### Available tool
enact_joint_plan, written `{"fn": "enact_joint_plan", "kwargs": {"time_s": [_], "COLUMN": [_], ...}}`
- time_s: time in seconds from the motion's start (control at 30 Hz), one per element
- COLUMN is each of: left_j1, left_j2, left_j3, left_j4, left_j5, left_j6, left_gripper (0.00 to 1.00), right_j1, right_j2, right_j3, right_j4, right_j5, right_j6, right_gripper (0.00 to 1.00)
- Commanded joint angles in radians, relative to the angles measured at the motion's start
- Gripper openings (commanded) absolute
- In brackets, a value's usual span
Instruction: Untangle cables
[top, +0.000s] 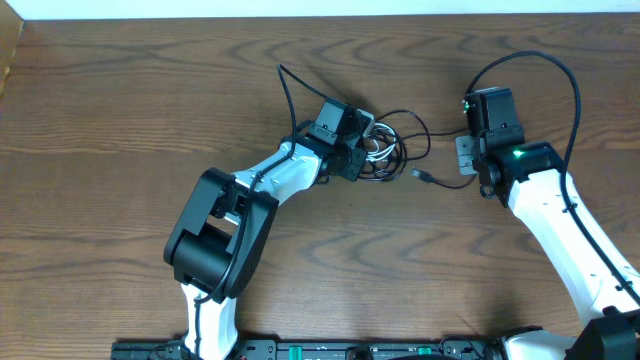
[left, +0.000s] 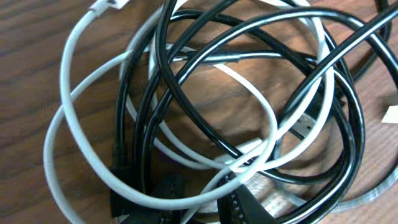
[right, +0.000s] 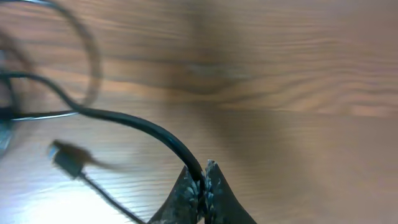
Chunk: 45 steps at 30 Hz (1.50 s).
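we log black cable (right: 124, 121) and white cable (left: 62, 93) interlooped mid-counter (top: 120, 100). right claw (right: 204, 173) clenched on black cable strand, likely as anchor for pull-apart. left claw (top: 363, 150) low over coil; grip: cannot tell.

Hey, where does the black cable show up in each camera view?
Overhead: black cable coiled mid-frame, tail trailing right.
Left wrist: its loops fill the frame.
Right wrist: runs from left into the shut right end effector.
Shared landmark: its small plug, overhead and right wrist.
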Motion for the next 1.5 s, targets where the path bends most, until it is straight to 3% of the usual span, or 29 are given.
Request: {"fn": "enact_joint_plan", "kwargs": {"time_s": [0.0,0.23,0.37,0.47,0.57,0.67,0.8,0.93,1.17,1.47], "left_j1": [0.005,0.005,0.005,0.005,0.006,0.009,0.024,0.056,0.200,0.369], "left_j2": [0.031,0.010,-0.055,-0.117,-0.188,-0.255,-0.327,-0.369,-0.366,-0.366], "left_j3": [-0.021,-0.021,-0.020,-0.020,-0.020,-0.020,-0.020,-0.020,-0.020,-0.025], "left_j4": [-0.025,-0.036,-0.073,-0.116,-0.169,-0.205,-0.238,-0.274,-0.362,-0.443], "left_j5": [-0.090,-0.089,-0.089,-0.089,-0.090,-0.090,-0.089,-0.090,-0.097,-0.097], "left_j6": [-0.016,-0.016,-0.016,-0.016,-0.016,-0.016,-0.024,-0.093,-0.341,-0.364], "left_gripper": [0.24,0.24,0.24,0.24,0.24,0.28,0.35,0.43,0.44,0.44], "right_j1": [0.002,0.002,0.002,0.002,0.002,0.002,0.002,0.002,0.024,0.118], "right_j2": [-0.010,-0.010,-0.010,-0.010,-0.010,-0.010,-0.008,-0.004,0.029,0.174], "right_j3": [0.002,0.002,0.002,0.002,0.002,0.002,0.002,0.002,0.002,0.002], "right_j4": [0.013,0.047,0.118,0.177,0.223,0.240,0.241,0.244,0.281,0.366], "right_j5": [0.137,0.086,0.087,0.047,-0.021,-0.177,-0.415,-0.520,-0.683,-0.766], "right_j6": [-0.038,-0.070,-0.132,-0.132,-0.132,-0.131,-0.117,-0.066,0.045,0.045], "right_gripper": [0.01,0.05,0.34,0.43,0.63,0.70,0.72,0.73,0.56,0.50]}}
